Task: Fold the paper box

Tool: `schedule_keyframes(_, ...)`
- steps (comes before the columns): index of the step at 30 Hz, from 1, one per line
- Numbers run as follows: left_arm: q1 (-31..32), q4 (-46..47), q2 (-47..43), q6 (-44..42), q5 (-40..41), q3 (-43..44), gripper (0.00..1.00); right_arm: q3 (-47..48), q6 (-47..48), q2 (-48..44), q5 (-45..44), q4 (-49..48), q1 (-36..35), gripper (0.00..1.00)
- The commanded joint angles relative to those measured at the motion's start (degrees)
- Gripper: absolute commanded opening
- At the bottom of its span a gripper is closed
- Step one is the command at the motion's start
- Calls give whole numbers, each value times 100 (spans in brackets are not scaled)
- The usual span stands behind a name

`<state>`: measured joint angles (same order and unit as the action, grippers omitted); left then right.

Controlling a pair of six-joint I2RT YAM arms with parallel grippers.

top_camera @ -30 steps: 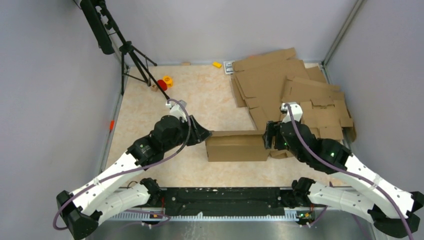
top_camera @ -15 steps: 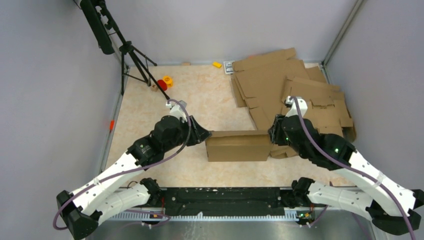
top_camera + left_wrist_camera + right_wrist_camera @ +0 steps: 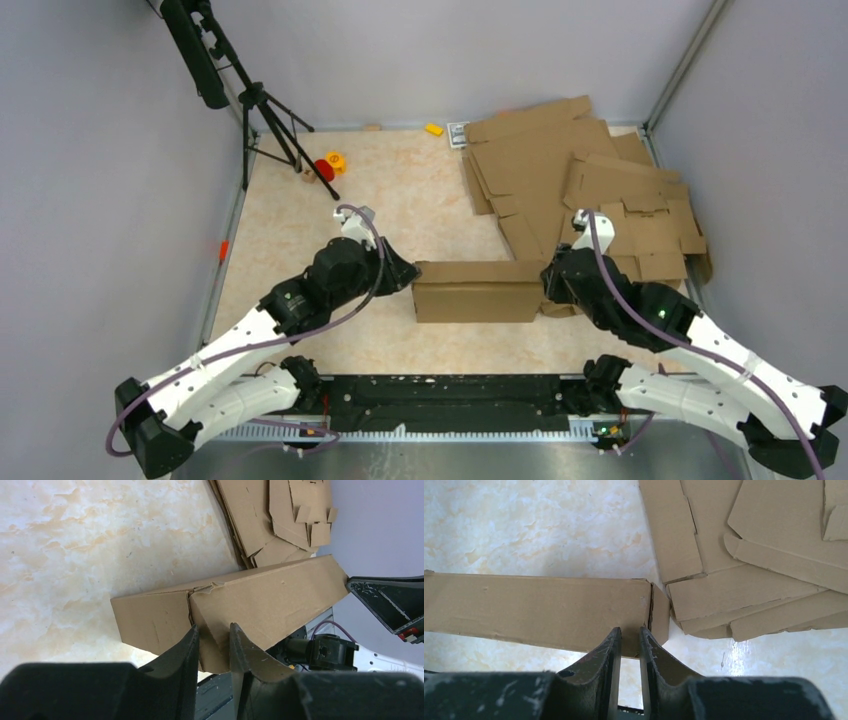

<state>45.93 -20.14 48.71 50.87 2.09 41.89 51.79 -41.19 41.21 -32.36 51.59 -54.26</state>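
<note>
The left gripper [image 3: 214, 642] pinches the left end of the paper box [image 3: 475, 290], which lies half-folded on the table [image 3: 400, 190] between both arms; the right gripper [image 3: 630, 640] is almost closed at the other end, but I cannot tell if it really bites. If only one side holds, a pull may twist the box, tear its crumpled crease, or drag the cardboard sheets [image 3: 590, 180] behind.

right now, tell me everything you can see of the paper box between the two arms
The paper box is plain brown corrugated cardboard, partly folded into a long, low rectangular shape. It lies on the marbled table, running left to right. A crumpled crease shows near its left end. The left gripper pinches that end and the right gripper pinches the other, next to the flat cardboard blanks.
</note>
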Motion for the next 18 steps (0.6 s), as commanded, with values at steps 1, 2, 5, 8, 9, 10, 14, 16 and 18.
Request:
schedule_keyframes(1,74,-517,261,-210,130,-91,30,188,91,177,63,313,-43,20)
schedule_keyframes(2,74,-582,256,-253,167,-4,32,320,146,224,41,328,-41,21)
schedule_keyframes(5,74,-823,224,-379,293,314,37,792,319,337,7,368,-41,23)
schedule_keyframes(8,75,-1065,219,-528,360,650,42,1135,469,428,-16,400,-40,24)
schedule_keyframes(9,74,-1134,232,-569,382,740,44,1208,517,444,-16,405,-42,24)
schedule_keyframes(10,74,-1209,238,-616,395,845,47,1261,537,469,-20,417,-40,24)
schedule_keyframes(14,74,-1445,238,-732,458,1121,51,1221,534,516,-10,467,-41,24)
schedule_keyframes(16,75,-1463,228,-762,447,1130,52,1042,486,499,-5,451,-39,24)
schedule_keyframes(18,74,-1471,233,-767,404,1109,52,825,397,505,69,421,-46,23)
